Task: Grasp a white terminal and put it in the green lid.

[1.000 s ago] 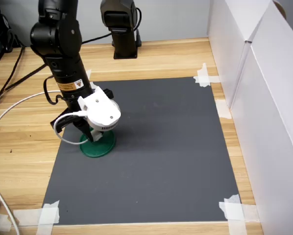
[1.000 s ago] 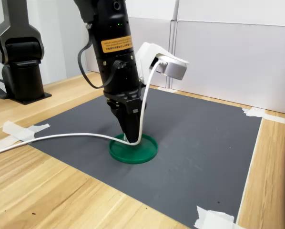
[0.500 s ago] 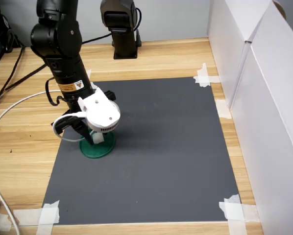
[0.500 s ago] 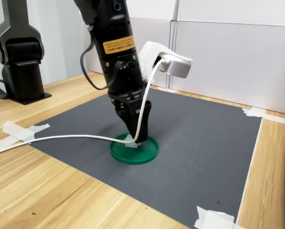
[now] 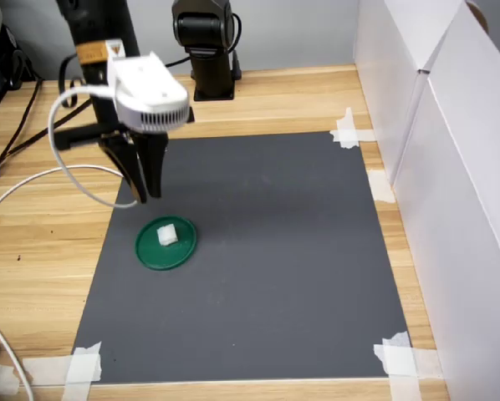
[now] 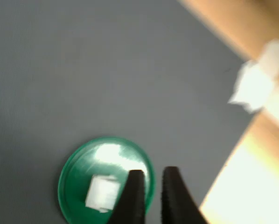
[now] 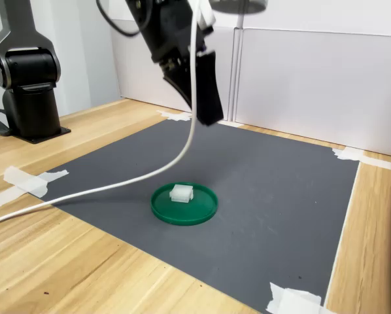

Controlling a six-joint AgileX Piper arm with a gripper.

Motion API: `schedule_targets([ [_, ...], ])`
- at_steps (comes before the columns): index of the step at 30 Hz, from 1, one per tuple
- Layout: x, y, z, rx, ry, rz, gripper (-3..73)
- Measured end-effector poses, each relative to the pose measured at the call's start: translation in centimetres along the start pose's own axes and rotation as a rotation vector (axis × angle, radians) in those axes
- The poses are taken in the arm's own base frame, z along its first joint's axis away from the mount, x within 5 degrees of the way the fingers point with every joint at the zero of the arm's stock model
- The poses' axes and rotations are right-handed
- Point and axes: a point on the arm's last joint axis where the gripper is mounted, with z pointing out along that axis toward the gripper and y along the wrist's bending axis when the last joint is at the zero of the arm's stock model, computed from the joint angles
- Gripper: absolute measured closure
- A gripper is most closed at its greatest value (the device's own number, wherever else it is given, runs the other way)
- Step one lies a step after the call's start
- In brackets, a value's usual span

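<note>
The white terminal (image 5: 166,236) (image 7: 181,193) (image 6: 102,192) lies inside the green lid (image 5: 150,255) (image 7: 189,214) (image 6: 74,172), which sits flat on the dark grey mat in both exterior views. My gripper (image 5: 148,197) (image 7: 210,120) (image 6: 152,171) hangs well above the mat, raised clear of the lid and a little behind it in the first exterior view. Its two black fingers stand a narrow gap apart with nothing between them. The terminal touches neither finger.
The grey mat (image 5: 275,251) is taped at its corners to a wooden table. A white cable (image 5: 33,180) (image 7: 84,193) trails from the wrist camera housing (image 5: 150,92) across the mat's edge. A second black arm base (image 5: 204,50) (image 7: 25,72) stands behind. White walls (image 5: 451,167) (image 7: 313,85) border one side.
The gripper was down in the lid with the terminal between its fingers. It has let go and risen high above the mat, leaving the terminal lying in the lid.
</note>
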Motion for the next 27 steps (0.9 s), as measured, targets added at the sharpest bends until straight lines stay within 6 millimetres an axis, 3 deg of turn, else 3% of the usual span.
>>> schedule_targets([
  [2,-0.4,0.4,-2.3,0.055,-0.064,0.024,68.7],
  [7,-0.9,1.8,-7.7,0.157,-0.229,0.13,70.9],
  [16,-1.0,3.9,-16.3,0.284,-0.561,0.526,70.9],
  [22,1.1,6.4,-19.4,0.32,-0.658,0.656,71.0],
  [27,4.4,9.2,-19.3,0.369,-0.688,0.685,71.0],
])
